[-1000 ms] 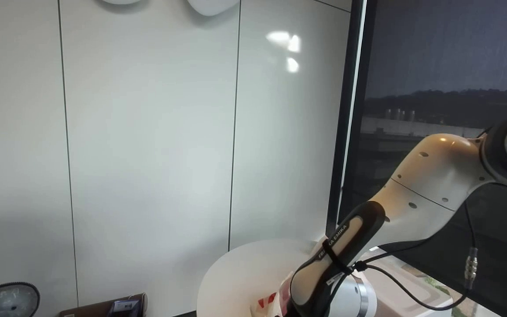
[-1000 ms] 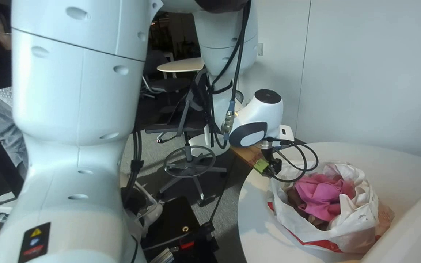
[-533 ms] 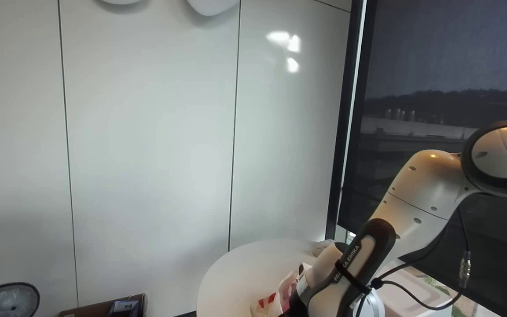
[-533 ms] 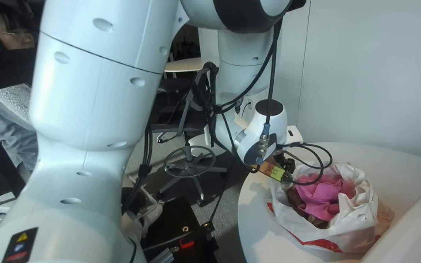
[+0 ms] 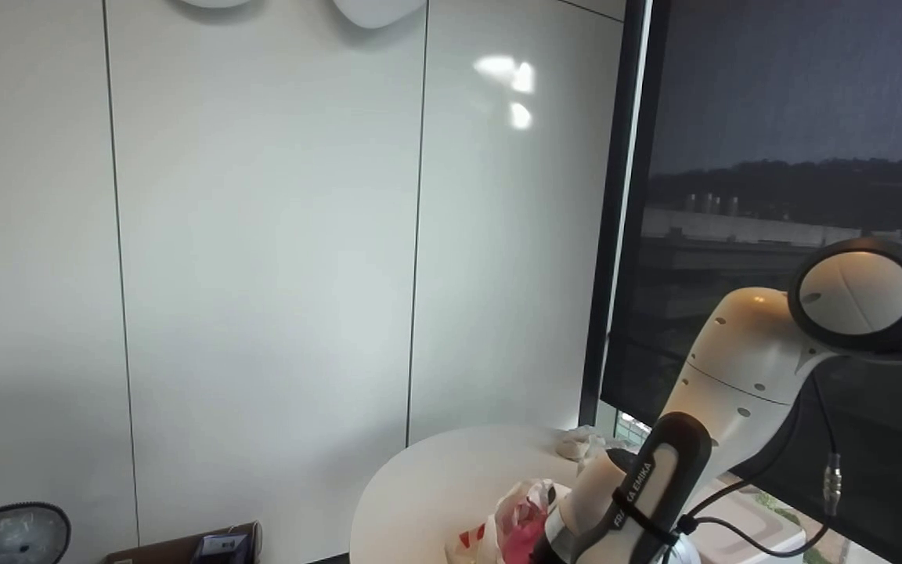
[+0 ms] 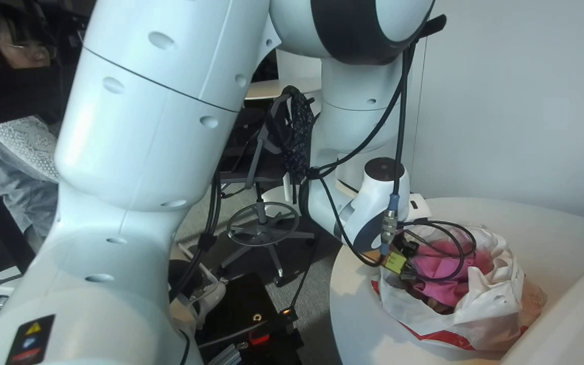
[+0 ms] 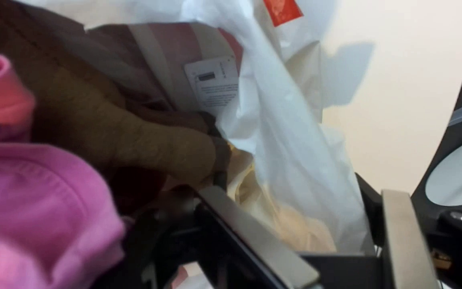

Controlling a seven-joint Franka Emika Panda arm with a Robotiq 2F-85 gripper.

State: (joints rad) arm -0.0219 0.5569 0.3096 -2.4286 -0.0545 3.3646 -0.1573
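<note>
A white plastic bag with red print [image 6: 495,319] stands open on the round table; it also shows in an exterior view [image 5: 490,540]. A pink cloth [image 6: 446,276] lies on top inside it. In the wrist view the pink cloth [image 7: 34,208] is at the left, beside a brown cloth [image 7: 146,140] deeper in the bag. My gripper [image 7: 303,192] is open at the bag's rim. One finger is inside the bag and the other outside, with the bag's white wall [image 7: 291,136] between them. Whether they touch it I cannot tell. In both exterior views the fingertips are hidden or out of frame.
The round white table [image 6: 358,324] bears the bag. A white box [image 6: 566,324] stands right beside the bag. A white wall [image 6: 515,101] rises behind. A chair [image 6: 261,172] stands beyond the table. Loose cables [image 6: 462,253] loop from the wrist over the bag.
The arm has swung over and lowered, bringing my gripper from beside the bag to its rim. More of the bag and the pink cloth shows in an exterior view. The bag stays in place.
</note>
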